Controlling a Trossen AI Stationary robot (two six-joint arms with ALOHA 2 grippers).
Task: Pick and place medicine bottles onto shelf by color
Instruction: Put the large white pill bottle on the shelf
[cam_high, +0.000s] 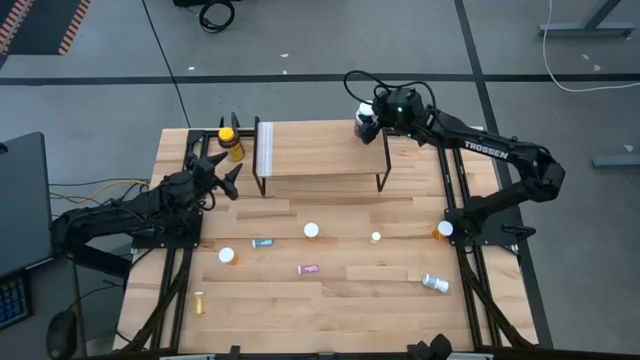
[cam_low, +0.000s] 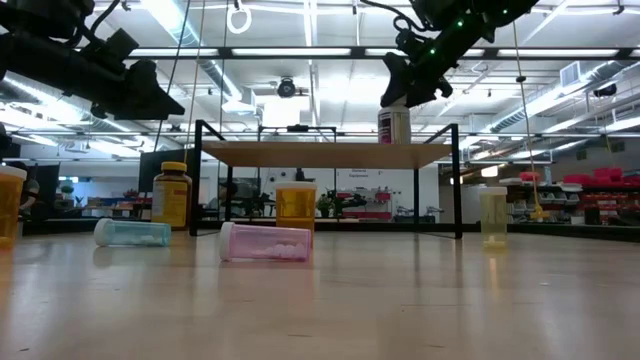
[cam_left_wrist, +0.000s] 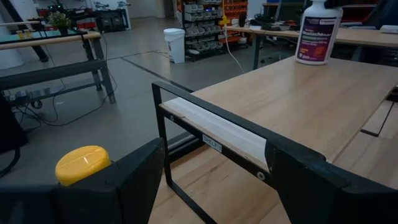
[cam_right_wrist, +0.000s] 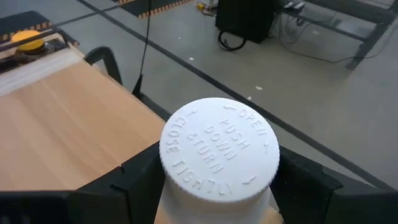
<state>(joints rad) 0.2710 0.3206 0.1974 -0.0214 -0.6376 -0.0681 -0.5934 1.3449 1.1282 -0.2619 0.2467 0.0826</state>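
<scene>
White bottle (cam_right_wrist: 219, 158) between right gripper (cam_high: 372, 122) fingers, on shelf (cam_high: 318, 150).

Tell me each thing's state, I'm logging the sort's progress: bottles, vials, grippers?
White bottle: upright, capped, on the shelf's right end.
Yellow bottle: upright, capped, on the table left of the shelf.
Pink vial: lying on its side.
Teal vial: lying on its side.
Left gripper: jaws open, empty, near the yellow bottle.
Right gripper: over the white bottle.
</scene>
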